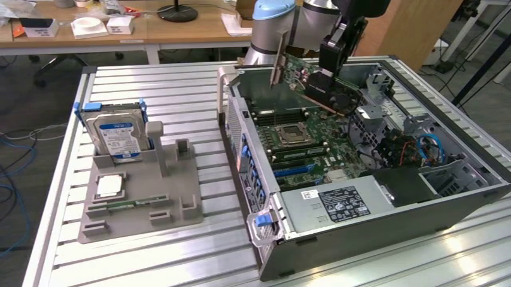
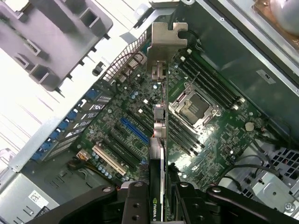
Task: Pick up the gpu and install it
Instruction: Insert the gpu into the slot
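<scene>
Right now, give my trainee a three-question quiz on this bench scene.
1. True or false: the thin green graphics card with a silver metal end bracket is seated in a motherboard slot.
2. Where does the boxy silver hard drive with a blue-white label stand? A) in the grey plastic fixture tray B) inside the open grey computer case C) on the wooden desk behind
3. Fill in: the card hangs above the green ____ inside the case.

Key:
1. False; the gripper holds it in the air, jaws shut on it.
2. A
3. motherboard
</scene>
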Robot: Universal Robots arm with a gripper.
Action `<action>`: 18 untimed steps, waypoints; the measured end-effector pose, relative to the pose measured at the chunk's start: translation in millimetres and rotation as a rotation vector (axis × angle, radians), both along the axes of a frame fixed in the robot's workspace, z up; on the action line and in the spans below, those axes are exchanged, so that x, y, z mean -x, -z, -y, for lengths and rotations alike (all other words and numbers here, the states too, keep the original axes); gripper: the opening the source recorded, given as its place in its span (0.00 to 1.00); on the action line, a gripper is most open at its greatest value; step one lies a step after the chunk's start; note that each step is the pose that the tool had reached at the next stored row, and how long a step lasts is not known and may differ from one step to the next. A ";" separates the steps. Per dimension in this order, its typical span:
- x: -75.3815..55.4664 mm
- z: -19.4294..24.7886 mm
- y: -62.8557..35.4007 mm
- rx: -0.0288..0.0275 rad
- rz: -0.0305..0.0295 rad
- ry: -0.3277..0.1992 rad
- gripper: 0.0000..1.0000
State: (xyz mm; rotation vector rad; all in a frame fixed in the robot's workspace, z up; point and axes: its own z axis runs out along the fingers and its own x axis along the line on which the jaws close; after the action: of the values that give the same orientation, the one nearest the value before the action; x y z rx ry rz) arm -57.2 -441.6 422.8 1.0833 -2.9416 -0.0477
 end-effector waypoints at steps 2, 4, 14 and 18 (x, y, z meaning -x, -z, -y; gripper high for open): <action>0.0 0.0 0.0 0.0000 0.0000 -0.016 0.26; 0.0 0.0 0.0 0.0000 0.0000 -0.032 0.26; 0.0 0.0 0.2 0.0000 0.0000 -0.110 0.26; 0.0 0.0 0.2 0.0000 -0.0001 -0.141 0.26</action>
State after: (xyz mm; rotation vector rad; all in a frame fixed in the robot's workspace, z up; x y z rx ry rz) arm -57.2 -441.6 422.5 1.2873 -2.8558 -0.0469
